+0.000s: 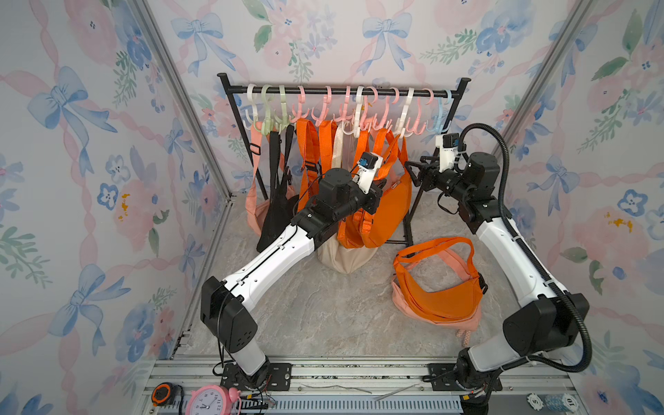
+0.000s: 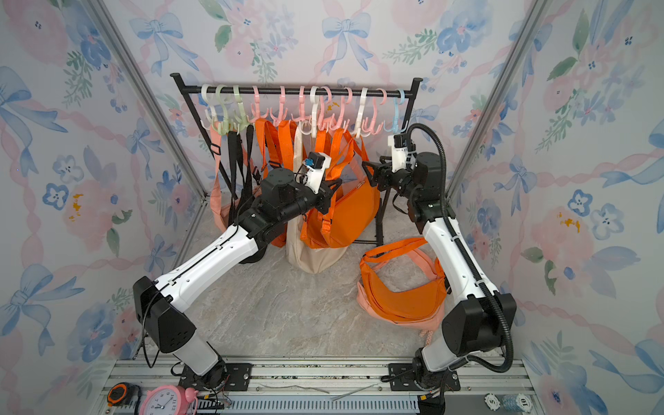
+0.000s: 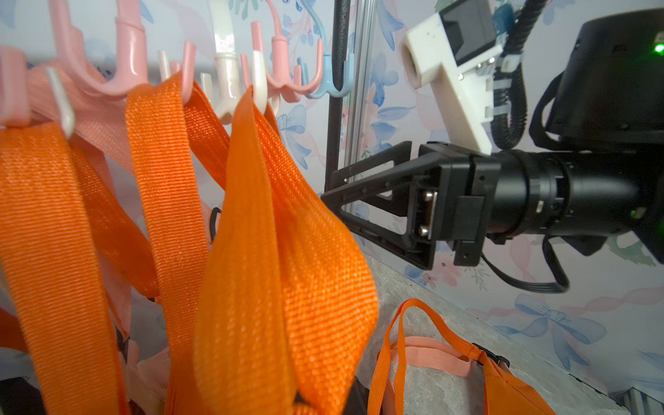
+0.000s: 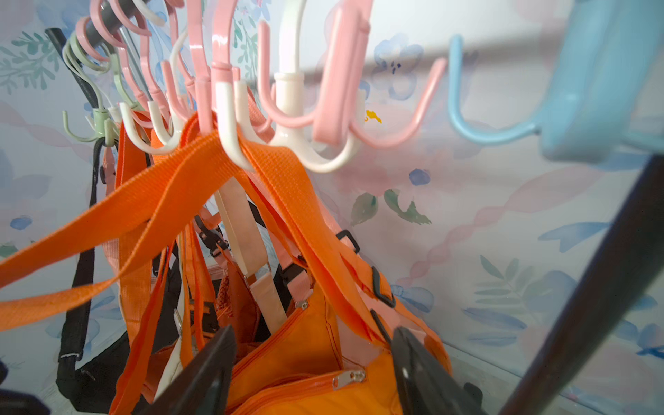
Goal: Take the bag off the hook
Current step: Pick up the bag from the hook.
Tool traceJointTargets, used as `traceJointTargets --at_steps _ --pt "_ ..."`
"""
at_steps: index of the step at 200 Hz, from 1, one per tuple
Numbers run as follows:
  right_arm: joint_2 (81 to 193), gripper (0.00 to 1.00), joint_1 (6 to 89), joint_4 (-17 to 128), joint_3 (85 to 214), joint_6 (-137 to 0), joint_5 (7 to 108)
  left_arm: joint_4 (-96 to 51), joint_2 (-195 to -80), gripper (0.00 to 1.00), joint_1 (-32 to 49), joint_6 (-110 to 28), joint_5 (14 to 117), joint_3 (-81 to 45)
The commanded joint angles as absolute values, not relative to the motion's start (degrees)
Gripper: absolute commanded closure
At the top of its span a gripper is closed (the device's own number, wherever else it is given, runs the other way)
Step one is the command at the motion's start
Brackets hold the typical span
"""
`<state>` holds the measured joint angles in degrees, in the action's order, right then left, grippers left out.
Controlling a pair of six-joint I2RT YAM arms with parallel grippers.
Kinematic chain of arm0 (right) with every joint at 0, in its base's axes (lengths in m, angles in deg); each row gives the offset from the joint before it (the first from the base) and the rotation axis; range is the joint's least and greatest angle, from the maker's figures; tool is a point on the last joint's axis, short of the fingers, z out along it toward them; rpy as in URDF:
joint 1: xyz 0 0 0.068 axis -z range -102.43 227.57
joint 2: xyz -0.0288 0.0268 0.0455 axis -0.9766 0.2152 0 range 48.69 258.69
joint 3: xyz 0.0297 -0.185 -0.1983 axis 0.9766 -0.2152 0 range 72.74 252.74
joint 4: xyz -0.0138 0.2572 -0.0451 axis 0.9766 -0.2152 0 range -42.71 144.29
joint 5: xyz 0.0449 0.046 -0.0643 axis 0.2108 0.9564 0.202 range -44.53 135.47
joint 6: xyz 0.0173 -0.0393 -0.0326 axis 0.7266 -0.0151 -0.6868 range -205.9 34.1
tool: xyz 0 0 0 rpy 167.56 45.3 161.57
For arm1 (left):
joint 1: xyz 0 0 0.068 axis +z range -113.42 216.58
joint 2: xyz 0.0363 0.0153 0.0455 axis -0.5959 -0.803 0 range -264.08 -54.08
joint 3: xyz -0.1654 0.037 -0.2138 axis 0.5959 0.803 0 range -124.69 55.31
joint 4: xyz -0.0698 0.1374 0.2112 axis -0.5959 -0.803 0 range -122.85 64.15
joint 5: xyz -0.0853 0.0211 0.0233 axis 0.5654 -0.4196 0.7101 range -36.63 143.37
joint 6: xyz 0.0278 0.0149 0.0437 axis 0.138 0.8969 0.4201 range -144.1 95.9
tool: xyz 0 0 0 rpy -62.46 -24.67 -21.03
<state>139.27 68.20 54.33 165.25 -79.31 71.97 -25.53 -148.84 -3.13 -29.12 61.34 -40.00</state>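
Observation:
An orange bag (image 1: 391,212) (image 2: 352,215) hangs at the right end of the rack. Its strap (image 3: 258,215) loops over a prong of a white hook (image 3: 259,86) (image 4: 230,143) (image 1: 404,118). My left gripper (image 1: 377,196) (image 2: 328,196) presses into the straps. This orange strap bows loosely from the hook; in the left wrist view the webbing hides the jaws. My right gripper (image 4: 316,370) (image 1: 413,172) (image 3: 327,187) is open just right of the bag. The bag's zippered top corner (image 4: 323,345) lies between its fingers.
The black rail (image 1: 341,91) carries several pink, white, green and blue hooks, with pink, black, beige and other orange bags packed to the left. An orange bag (image 1: 438,287) lies on a pink one on the floor. The rack's right leg (image 1: 416,204) stands close.

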Motion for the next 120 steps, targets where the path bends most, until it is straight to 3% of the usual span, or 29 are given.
traceJointTargets --at_steps 1,69,120 --pt "142.21 0.33 68.26 51.89 170.55 -80.81 75.31 -24.13 -147.12 1.0 -2.8 -29.73 61.68 -39.54" --pt "150.03 0.49 67.16 49.69 179.36 -82.09 76.33 -24.28 -147.4 1.0 -2.45 -29.73 62.07 -39.64" --pt "151.3 0.71 66.0 49.42 180.93 -82.87 75.03 -24.53 -147.64 1.0 -2.27 -29.65 62.34 -39.88"
